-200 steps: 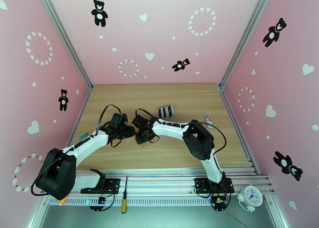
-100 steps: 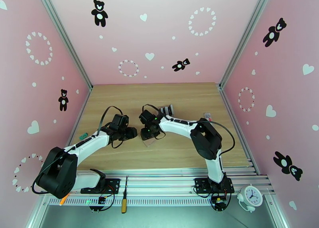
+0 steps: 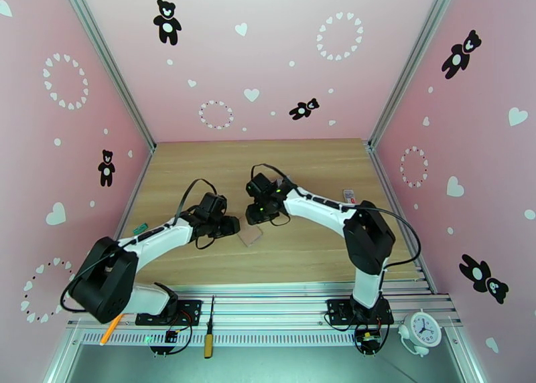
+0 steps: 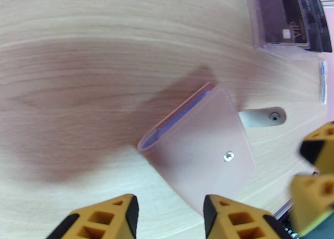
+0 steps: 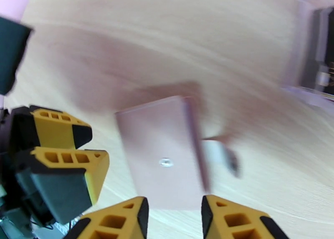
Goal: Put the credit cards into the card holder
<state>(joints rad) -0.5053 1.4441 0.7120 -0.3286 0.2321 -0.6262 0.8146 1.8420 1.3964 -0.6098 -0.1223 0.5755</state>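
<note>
Left gripper (image 4: 169, 221) parted and empty, just short of card holder (image 4: 204, 152), which lies shut on table (image 4: 83, 68). Right gripper (image 5: 173, 221) same, opposite side. Credit cards (image 4: 288, 14) stand in clear rack (image 4: 288, 52) beyond. Best: pin one cover, lift other by its free edge.

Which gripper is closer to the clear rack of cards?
Right. The right gripper hangs by the far side of the wallet, the rack just beyond. The left gripper is farther off, at the wallet's left edge.
</note>
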